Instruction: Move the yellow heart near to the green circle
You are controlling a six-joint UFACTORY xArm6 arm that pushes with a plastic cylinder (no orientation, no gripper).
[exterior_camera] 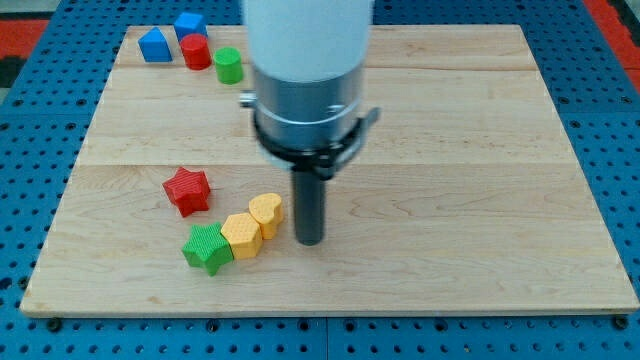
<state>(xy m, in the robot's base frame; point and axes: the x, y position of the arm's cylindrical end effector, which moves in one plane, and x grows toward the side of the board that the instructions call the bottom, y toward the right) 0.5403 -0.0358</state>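
No text, label, brand, number or sign can be read anywhere in the view.

A white cylindrical arm (308, 40) ends in a grey collar, black clamp and dark rod.

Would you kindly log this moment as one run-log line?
my tip: right of yellow heart, close | green circle: far, view's top left | heart touches yellow block
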